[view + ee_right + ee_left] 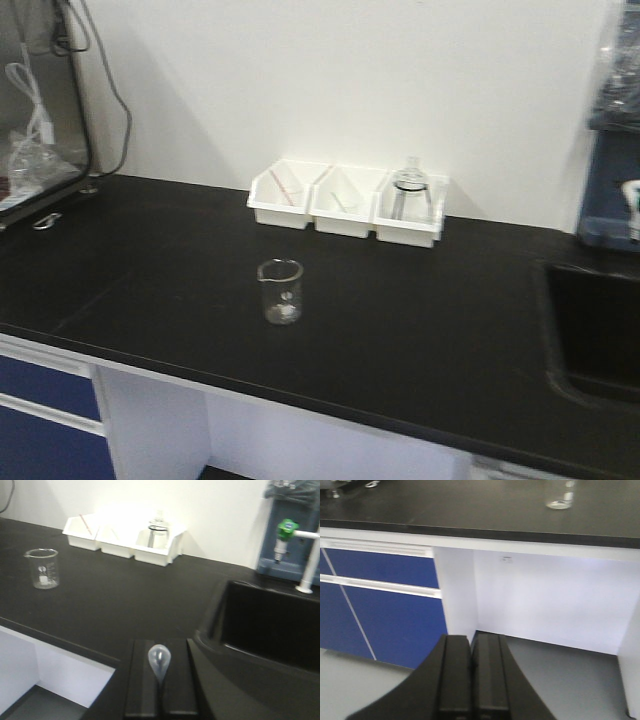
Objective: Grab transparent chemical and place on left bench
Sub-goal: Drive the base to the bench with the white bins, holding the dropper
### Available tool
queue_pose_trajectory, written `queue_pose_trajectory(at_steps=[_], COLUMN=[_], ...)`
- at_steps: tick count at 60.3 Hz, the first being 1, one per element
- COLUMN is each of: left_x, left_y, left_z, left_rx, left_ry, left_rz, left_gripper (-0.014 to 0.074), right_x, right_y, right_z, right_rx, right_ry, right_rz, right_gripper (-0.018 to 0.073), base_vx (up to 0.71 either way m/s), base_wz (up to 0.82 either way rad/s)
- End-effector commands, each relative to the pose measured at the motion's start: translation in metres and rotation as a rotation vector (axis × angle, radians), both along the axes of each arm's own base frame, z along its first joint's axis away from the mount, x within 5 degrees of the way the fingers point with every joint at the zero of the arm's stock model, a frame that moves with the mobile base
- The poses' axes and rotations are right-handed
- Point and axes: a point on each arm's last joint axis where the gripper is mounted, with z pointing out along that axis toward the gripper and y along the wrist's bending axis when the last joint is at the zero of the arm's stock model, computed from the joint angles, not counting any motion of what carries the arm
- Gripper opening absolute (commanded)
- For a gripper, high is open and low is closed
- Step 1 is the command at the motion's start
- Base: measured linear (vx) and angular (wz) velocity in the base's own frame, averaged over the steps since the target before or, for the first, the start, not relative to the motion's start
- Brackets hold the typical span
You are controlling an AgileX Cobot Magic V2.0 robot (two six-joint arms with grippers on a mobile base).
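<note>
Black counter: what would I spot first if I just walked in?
A clear glass beaker stands alone on the black counter, near its front edge. Behind it, three white bins line the wall, and the right claw pinches a small clear bulb.

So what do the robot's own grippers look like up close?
Both are matte black. The left gripper has two flat, rectangular fingers on a wide, flared base. The right gripper looks the same. No cables or markings are visible. The arms themselves are out of view.
</note>
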Motion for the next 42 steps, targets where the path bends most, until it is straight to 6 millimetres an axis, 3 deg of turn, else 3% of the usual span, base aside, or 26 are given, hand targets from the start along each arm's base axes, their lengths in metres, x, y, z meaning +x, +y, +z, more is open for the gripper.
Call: queue_pose_trajectory(at_steps=[1,42], left_x=[-0.0015,-0.0015], left_y=[0.0002,0.0002], left_z=[0.0027,0.0027], left_rx=[-0.014,-0.014], left_ry=[-0.081,-0.081], left_rz=[-0.001,-0.001], left_gripper=[-0.0003,-0.0003], right_x=[0.0011,0.0011], right_y=[0.0028,0.0028], right_z=[0.0164,0.0164], right_rx=[0.005,0.005], right_ry=[-0.093,-0.093], right_rz=[0.030,0.030], right_gripper=[-0.0001,0.0000], base_vx=[0.26,0.33], base_wz=[0.39,0.14])
